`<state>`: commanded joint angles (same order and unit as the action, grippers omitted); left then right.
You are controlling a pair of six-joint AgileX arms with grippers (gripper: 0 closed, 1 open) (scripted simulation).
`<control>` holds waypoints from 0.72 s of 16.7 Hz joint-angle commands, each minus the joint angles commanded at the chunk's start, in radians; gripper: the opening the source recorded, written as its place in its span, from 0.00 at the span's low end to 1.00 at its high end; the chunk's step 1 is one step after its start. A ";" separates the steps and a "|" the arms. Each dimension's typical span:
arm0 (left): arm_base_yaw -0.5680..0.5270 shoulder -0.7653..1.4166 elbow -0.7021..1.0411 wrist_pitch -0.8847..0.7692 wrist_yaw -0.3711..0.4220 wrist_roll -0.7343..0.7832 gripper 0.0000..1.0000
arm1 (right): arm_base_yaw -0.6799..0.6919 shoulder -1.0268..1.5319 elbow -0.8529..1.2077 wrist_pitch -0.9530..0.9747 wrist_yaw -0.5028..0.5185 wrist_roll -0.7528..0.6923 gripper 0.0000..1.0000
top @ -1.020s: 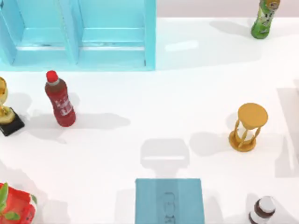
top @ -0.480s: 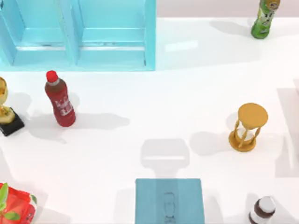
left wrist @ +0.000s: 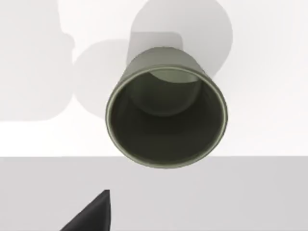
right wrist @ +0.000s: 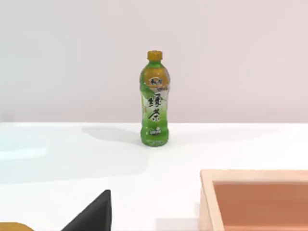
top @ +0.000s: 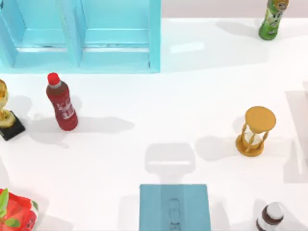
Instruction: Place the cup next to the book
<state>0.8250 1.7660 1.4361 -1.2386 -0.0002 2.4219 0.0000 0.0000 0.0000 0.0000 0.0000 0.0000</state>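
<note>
Top view looks straight down; wrist views sit low (both sharing the table).

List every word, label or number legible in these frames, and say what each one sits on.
Green bottle: label carries large dark brush-style characters and a small round logo above them, too blurred to quote.
Red bottle: white markings on the label, too small to read.
Book: faint line drawing on the cover, no readable words.
Cup: no markings.
Dark white-capped bottle: nothing readable.

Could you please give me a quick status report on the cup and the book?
Left hand above the cup, no grasp. Cup upright on the table. Book flat at the table's near edge.
</note>
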 joint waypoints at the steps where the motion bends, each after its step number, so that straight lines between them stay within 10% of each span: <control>1: 0.001 0.004 -0.011 0.013 0.000 -0.001 1.00 | 0.000 0.000 0.000 0.000 0.000 0.000 1.00; 12: 0.008 0.107 -0.274 0.380 0.001 0.006 1.00 | 0.000 0.000 0.000 0.000 0.000 0.000 1.00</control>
<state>0.8328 1.8730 1.1617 -0.8585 0.0012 2.4283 0.0000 0.0000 0.0000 0.0000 0.0000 0.0000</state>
